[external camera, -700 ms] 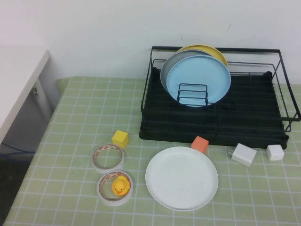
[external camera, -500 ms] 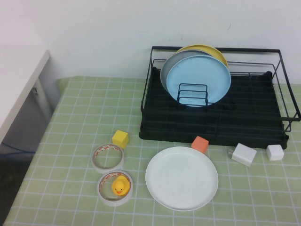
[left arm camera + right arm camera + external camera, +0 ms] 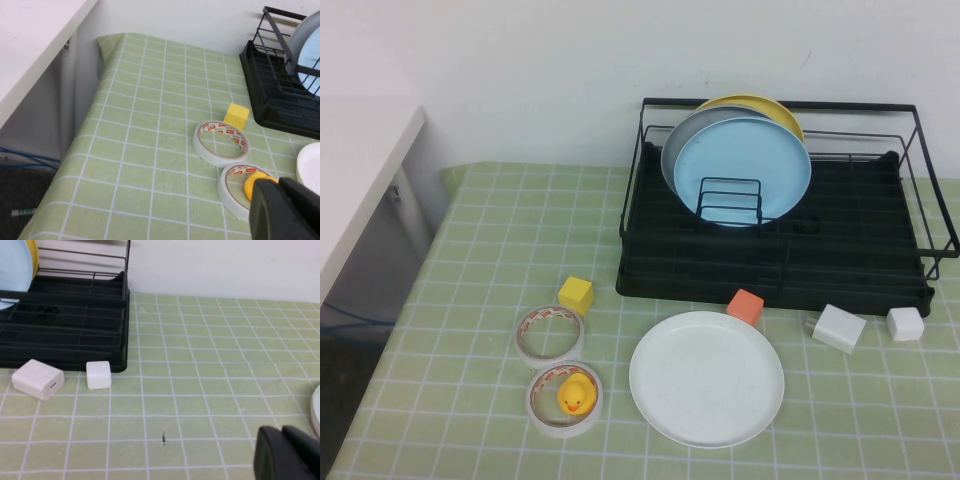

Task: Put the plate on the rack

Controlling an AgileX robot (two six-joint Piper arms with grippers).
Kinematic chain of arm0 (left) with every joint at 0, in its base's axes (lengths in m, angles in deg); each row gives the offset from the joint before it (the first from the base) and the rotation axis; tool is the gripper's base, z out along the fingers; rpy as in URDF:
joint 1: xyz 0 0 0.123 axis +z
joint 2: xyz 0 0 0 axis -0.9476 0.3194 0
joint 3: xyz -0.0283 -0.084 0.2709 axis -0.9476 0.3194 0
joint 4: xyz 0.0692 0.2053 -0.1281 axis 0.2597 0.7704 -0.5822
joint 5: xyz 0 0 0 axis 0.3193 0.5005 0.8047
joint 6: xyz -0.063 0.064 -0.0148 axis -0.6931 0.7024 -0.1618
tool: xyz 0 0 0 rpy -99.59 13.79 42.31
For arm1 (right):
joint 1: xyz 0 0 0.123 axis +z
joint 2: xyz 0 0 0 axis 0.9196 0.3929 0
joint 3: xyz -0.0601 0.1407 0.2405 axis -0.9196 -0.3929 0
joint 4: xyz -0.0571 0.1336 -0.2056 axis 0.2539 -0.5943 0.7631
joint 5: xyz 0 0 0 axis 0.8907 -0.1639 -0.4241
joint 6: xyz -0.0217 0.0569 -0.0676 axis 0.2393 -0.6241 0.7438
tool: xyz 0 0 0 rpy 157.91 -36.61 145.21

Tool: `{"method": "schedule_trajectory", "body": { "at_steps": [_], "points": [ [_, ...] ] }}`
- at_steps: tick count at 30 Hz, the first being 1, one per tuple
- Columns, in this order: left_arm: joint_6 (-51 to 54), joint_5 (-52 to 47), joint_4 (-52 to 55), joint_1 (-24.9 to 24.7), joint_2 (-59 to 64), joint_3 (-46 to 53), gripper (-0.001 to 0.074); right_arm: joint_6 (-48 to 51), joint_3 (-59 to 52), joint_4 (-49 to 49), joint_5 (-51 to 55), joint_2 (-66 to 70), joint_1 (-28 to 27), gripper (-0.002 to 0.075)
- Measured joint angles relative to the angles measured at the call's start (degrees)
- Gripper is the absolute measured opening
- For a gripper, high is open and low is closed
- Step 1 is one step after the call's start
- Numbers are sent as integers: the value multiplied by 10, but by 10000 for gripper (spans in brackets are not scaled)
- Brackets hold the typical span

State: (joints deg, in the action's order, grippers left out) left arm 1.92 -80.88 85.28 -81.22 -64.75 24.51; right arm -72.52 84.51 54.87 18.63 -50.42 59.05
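Plate lay untouched near the rack — nothing begun. Left gripper and right gripper sat off-table, both shut and empty; next, a reach.

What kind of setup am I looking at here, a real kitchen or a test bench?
Most likely a lab test bench dressed as a kitchen: a green checked tablecloth against a bare white wall, a dish rack with no sink, and props like tape rolls and a rubber duck beside the white plate.
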Motion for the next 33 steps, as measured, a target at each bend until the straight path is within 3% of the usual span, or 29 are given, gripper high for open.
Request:
{"method": "schedule_trajectory", "body": {
  "at_steps": [27,33],
  "points": [
    [0,0,0,0,0,0,-2,-4,0,37,1,0,0,9],
    [-1,-1,-2,0,0,0,-1,-4,0,-25,-1,0,0,9]
  ]
}}
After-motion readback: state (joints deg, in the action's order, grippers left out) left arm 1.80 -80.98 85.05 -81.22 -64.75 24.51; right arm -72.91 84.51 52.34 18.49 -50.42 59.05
